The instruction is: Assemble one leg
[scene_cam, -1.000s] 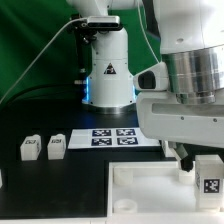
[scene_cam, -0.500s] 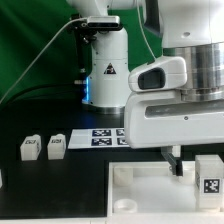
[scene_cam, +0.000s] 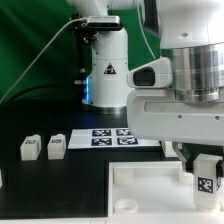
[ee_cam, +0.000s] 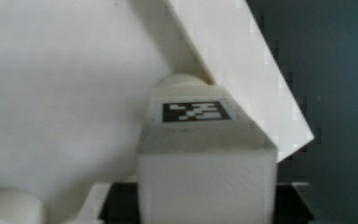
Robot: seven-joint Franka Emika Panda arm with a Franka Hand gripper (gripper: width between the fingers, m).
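The leg (scene_cam: pixel 207 176), a white post with a black-and-white tag on its face, stands upright at the near right corner of the wide flat white board (scene_cam: pixel 140 196) in the exterior view. My gripper (scene_cam: pixel 205 165) comes down from above and is shut on the leg. In the wrist view the leg (ee_cam: pixel 202 160) fills the gap between my two dark fingers (ee_cam: pixel 126 200), its tag facing the camera, with the white board (ee_cam: pixel 69 80) behind it. The leg's lower end, where it meets the board, is hidden.
Two more small white legs (scene_cam: pixel 29 148) (scene_cam: pixel 56 146) lie on the black table at the exterior view's left. The marker board (scene_cam: pixel 105 137) lies behind the white board. The robot's base (scene_cam: pixel 108 70) stands at the back.
My hand swung toward the exterior view's left half a second ago and has swung back. The leg stays in my grip at the board's right corner and sits at the same height.
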